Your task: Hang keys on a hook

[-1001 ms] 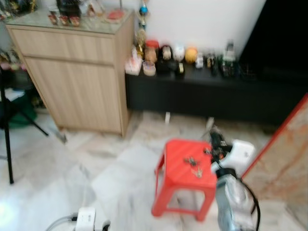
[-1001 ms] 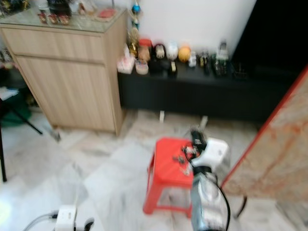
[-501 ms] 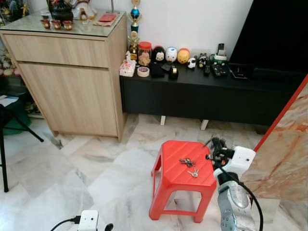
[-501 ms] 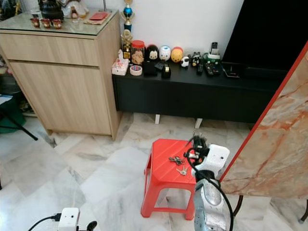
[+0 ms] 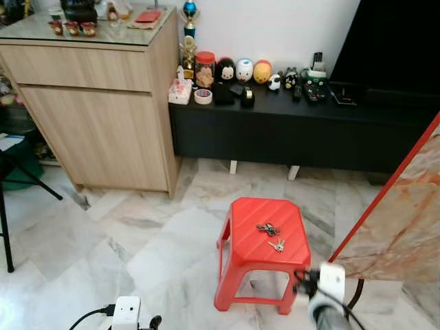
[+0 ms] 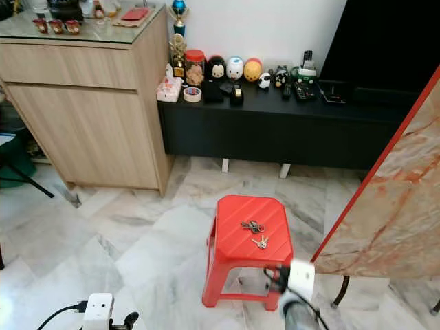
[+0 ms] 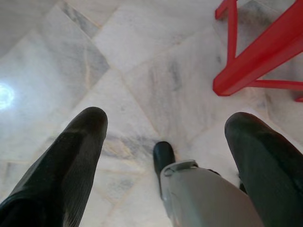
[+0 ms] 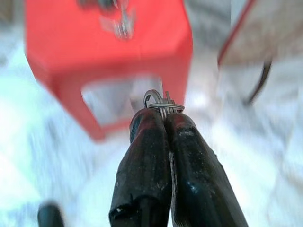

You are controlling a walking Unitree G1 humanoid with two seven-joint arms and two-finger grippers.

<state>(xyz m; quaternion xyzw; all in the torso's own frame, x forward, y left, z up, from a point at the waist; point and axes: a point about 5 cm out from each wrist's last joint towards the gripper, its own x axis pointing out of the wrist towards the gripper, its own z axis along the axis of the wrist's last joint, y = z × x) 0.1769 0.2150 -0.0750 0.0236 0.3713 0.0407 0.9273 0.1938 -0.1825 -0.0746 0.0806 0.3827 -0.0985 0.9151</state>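
Note:
Two bunches of keys (image 5: 269,229) lie on top of a red plastic stool (image 5: 240,237) on the marble floor. My right gripper (image 8: 162,113) is low, near the stool's front right corner, and its white wrist (image 5: 331,281) juts in from the bottom edge. Its fingers (image 8: 144,142) are pressed together on a thin metal key ring (image 8: 159,101) that sticks out past the tips. My left gripper (image 7: 165,124) hangs open over the floor left of the stool, its fingers (image 7: 87,127) wide apart with nothing between them.
A light wooden cabinet (image 5: 103,124) stands at the back left, beside a low black bench (image 5: 302,130) lined with small figurines and jars. A marble slab with a red edge (image 5: 405,220) leans at the right. A black tripod leg (image 5: 5,234) is at the far left.
My right arm has dropped from beside the stool's top to low at its front right corner. The head view has steadied and shifted a little. The keys on the stool lie as before.

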